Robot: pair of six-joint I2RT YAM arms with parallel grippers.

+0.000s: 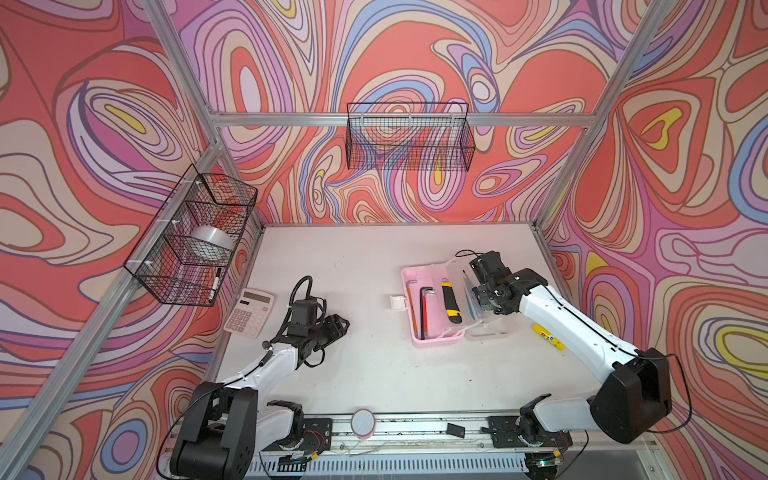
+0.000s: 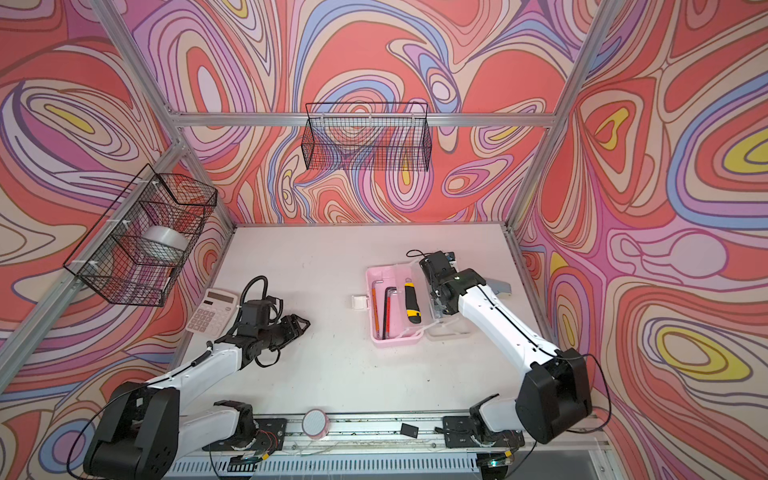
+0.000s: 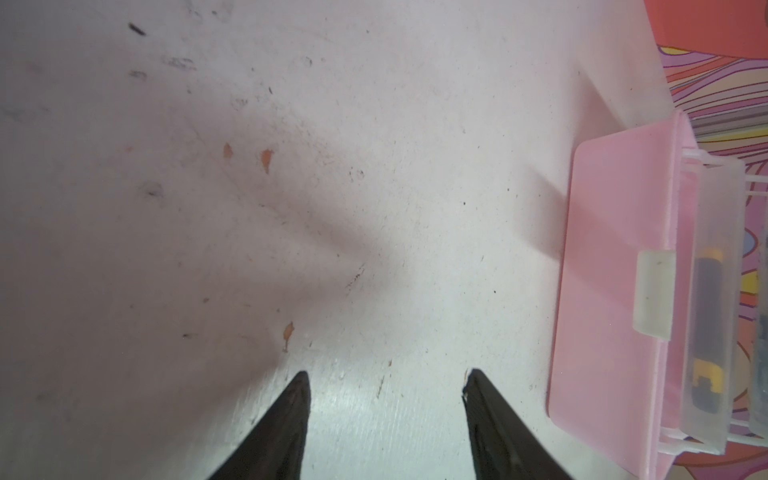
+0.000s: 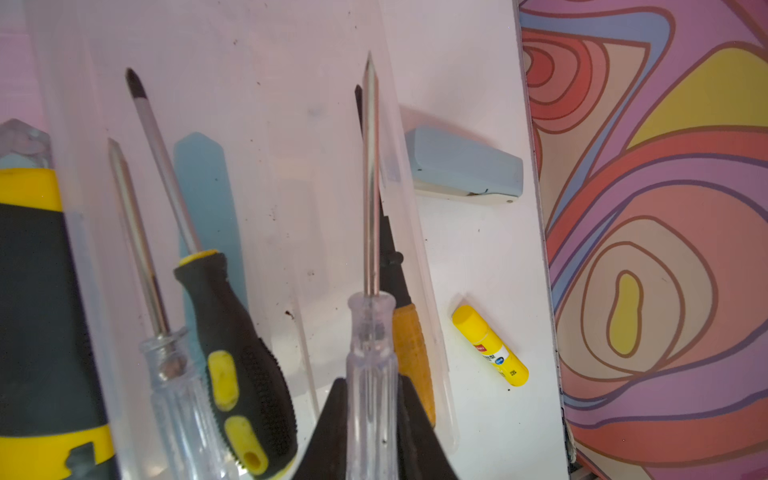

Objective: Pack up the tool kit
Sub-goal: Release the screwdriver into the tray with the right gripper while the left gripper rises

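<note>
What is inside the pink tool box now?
Hex keys lie in its pink base; a utility knife and two screwdrivers in the clear trays. The right gripper, holding a third screwdriver, partly covers those trays.

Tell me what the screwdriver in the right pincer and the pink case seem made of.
Clear-handled slim screwdriver: handle looks like transparent fluted hard plastic, the shaft showing through; shaft looks like polished steel, bright and reflective. Pink rectangular tool case: probably smooth opaque moulded plastic, with rounded corners and uniform colour.
</note>
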